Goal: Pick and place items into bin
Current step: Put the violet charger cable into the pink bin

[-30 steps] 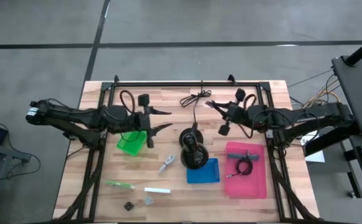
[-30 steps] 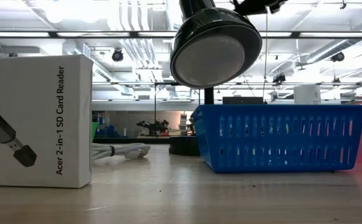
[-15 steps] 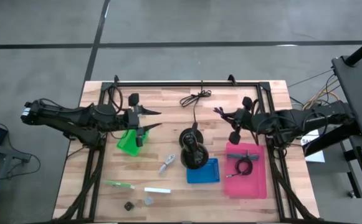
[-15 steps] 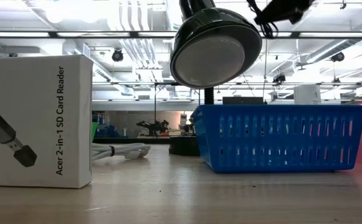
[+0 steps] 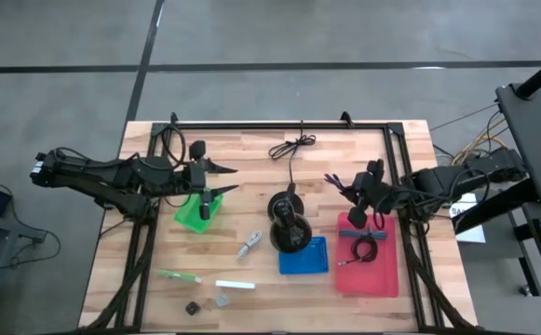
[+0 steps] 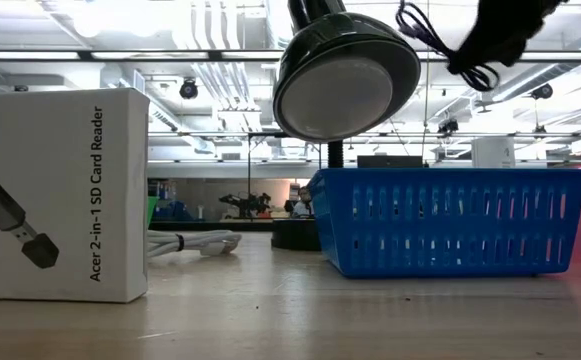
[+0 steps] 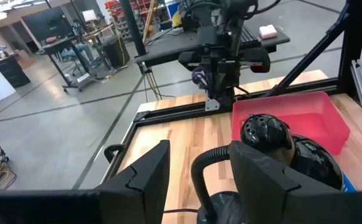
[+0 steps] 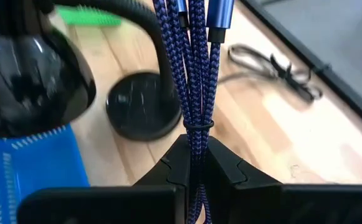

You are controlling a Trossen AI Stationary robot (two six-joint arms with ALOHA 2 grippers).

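My right gripper (image 5: 352,190) is shut on a bundled blue-purple braided cable (image 5: 335,180) and hovers at the far left corner of the pink bin (image 5: 382,274). A black cable coil (image 5: 363,249) lies in that bin. My left gripper (image 5: 223,180) is open and empty above the green bin (image 5: 194,216). A grey-white item (image 5: 249,246), a green stick (image 5: 179,276), a white stick (image 5: 235,285), a black cube (image 5: 192,308) and a grey cube (image 5: 222,301) lie on the table. My right gripper pinches the braided cable bundle between its two fingers (image 8: 227,165), just behind the thin band (image 8: 197,124) that ties the strands. The strands run forward out of the fingers, along them. The bundle is lifted clear of the table, its loops (image 6: 435,40) in the air.
The black lamp stand (image 5: 289,228) rises between the arms, next to the blue basket (image 5: 304,255). A long black cord (image 5: 293,147) lies near the far edge. A white card-reader box (image 6: 55,195) stands close to the low camera. A black frame rail (image 5: 279,124) borders the table.
My right gripper, still shut on the braided cable, has carried it toward the table's right and near side, to the pink bin's far left corner. My left gripper has drawn back a little toward the table's left, over the green bin.
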